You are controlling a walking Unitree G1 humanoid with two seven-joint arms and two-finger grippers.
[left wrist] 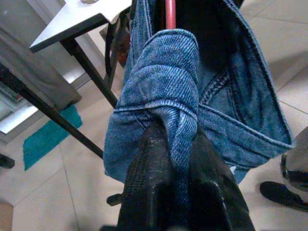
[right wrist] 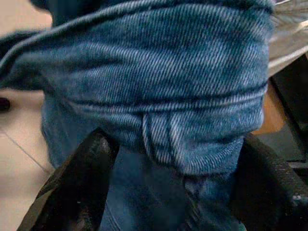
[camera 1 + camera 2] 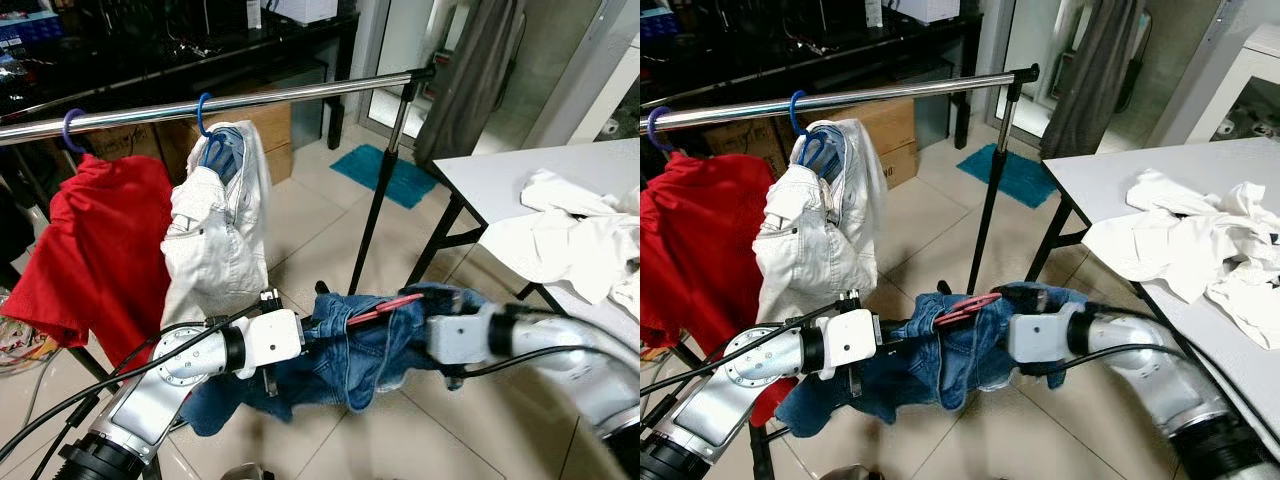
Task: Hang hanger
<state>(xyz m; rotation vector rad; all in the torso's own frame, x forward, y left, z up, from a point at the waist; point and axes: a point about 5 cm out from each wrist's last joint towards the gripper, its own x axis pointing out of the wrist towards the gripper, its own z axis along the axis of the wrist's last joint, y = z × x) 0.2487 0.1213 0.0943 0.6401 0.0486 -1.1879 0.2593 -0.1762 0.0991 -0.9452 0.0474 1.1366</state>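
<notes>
Denim-draped hanger (image 3: 385,309) between both grippers

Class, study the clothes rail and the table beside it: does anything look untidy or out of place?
Yes. The white jacket hangs lopsided on its blue hanger, bunched to one side. White clothes lie crumpled on the table. The denim garment on the red hanger sags between the left gripper and right gripper.

Shiny chrome metal clothes rail (image 3: 250,98), coarse twilled blue denim garment (image 1: 168,101) (stitched seams raised), smooth red plastic hanger (image 3: 385,308), glossy pale floor tiles (image 3: 310,230), crumpled white cloth (image 3: 1180,245), matt grey tabletop (image 3: 1110,165).
</notes>
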